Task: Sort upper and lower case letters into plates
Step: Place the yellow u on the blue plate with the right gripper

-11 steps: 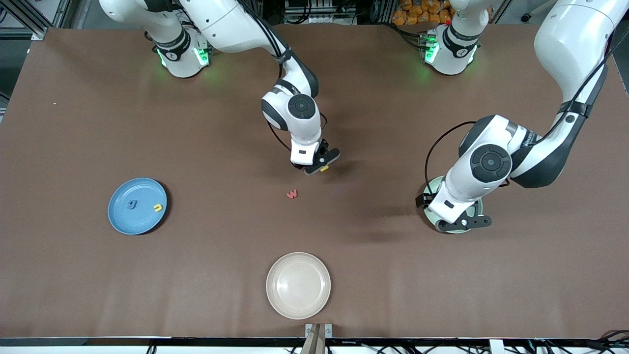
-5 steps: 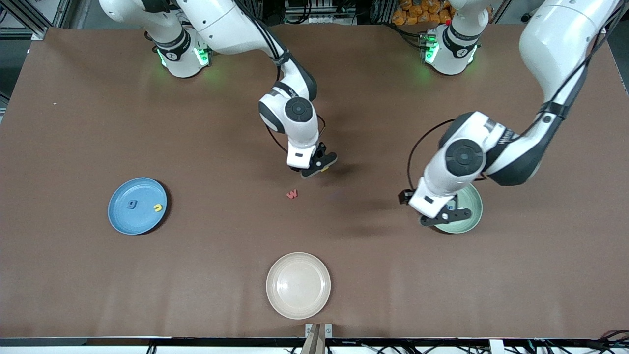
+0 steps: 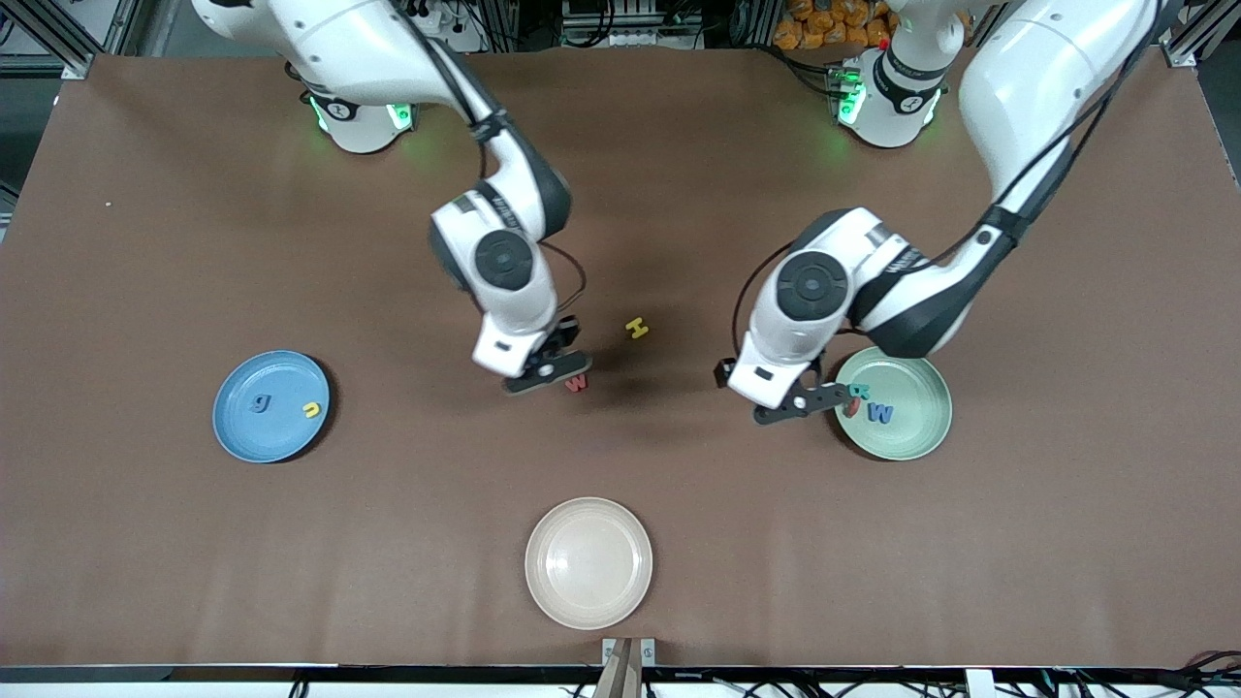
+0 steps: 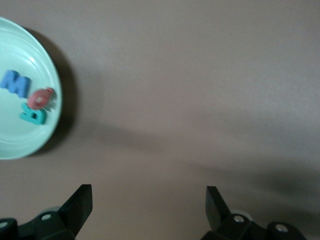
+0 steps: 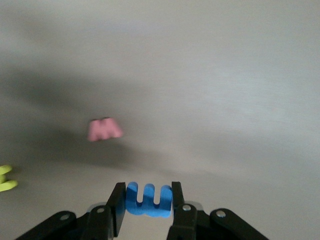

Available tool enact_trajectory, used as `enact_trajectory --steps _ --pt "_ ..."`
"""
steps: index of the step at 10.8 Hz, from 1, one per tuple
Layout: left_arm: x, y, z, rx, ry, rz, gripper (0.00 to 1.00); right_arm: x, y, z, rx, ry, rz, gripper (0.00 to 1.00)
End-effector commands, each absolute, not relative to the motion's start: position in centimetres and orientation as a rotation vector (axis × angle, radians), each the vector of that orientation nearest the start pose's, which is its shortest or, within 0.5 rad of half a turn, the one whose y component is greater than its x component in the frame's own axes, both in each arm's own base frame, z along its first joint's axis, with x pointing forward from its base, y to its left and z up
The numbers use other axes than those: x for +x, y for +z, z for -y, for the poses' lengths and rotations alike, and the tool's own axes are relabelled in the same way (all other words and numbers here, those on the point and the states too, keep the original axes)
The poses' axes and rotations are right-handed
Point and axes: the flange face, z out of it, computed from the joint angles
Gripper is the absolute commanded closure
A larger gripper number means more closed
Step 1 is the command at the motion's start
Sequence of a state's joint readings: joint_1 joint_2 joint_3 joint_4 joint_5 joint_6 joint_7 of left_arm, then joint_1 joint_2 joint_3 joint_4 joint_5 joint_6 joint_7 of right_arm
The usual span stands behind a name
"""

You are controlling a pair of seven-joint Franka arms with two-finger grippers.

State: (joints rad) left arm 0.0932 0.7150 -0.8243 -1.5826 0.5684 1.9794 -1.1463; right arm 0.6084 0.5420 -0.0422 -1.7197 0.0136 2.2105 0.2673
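The table point(image 3: 145, 582) carries three plates: cream plate point(image 3: 588, 563) nearest the front camera, blue plate point(image 3: 271, 406) toward the right arm's end holding a blue g point(image 3: 260, 401) and yellow letter point(image 3: 311, 410), mint plate point(image 3: 906, 436) toward the left arm's end holding blue M point(image 3: 880, 414), teal and red letters. The left gripper point(image 3: 801, 402) hangs spread and empty over bare table beside that plate. The right gripper point(image 5: 148, 205) pinches a blue letter point(image 5: 148, 200) over the pink w point(image 3: 577, 383); a yellow H point(image 3: 636, 328) lies farther back. The letters look light, stiff and thin, best pinched across their flat edges
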Motion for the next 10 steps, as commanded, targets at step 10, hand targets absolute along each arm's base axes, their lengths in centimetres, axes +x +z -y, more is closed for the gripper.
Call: enact_trajectory --steps 10 --pt "50.1 21.4 52.8 -3.047 -0.001 0.696 0.0 64.4 28.4 -3.0 -3.393 0.213 -0.098 1.0"
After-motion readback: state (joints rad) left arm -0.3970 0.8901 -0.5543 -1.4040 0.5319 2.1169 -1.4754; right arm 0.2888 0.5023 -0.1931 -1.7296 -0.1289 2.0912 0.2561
